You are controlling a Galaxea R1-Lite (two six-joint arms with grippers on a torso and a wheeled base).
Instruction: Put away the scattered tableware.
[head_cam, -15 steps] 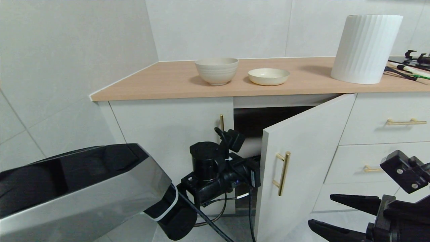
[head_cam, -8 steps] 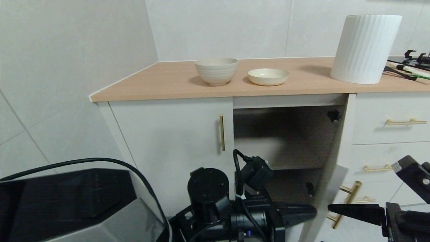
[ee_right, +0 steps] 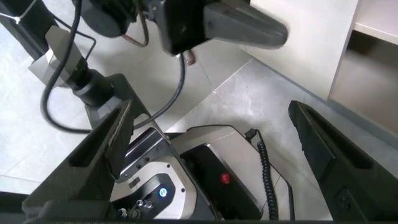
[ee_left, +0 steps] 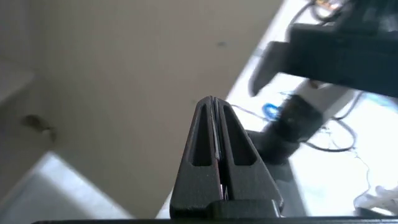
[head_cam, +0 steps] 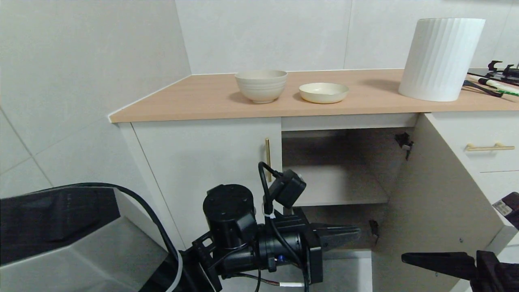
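Two pieces of tableware stand upright on the wooden worktop [head_cam: 194, 101], both well back from its front edge. The bowl [head_cam: 261, 85] is deep and round, a pale cream colour, with faint horizontal ridges around its outer wall and a narrow foot. Its inside cannot be seen from this angle. To its right, near but not touching, sits the dish [head_cam: 324, 92], a shallow, pale yellowish-cream piece with a low curved rim, and nothing can be seen in it. Farther right on the same worktop stands a tall white ribbed canister [head_cam: 442, 59], well apart from the dish, and beyond it a few dark-handled utensils [head_cam: 492, 81] lie at the edge of the head view. Below the worktop, the cupboard's right door [head_cam: 429, 202] is swung wide open, showing a pale shelf [head_cam: 336, 186] inside with a lower space beneath it. The left door [head_cam: 206, 162] is closed, with a slim gold handle [head_cam: 267, 159] at its inner edge. The bowl stands roughly above the seam between the closed door and the open compartment, and the dish stands above the opening. The left pincer [ee_left: 211, 102] is low in front of the open compartment, its two fingers pressed flat together with nothing between them. The right pincer [ee_right: 210, 106] hangs low near the open door's outer edge, its fingers spread wide apart and empty above the grey floor [ee_right: 261, 99].
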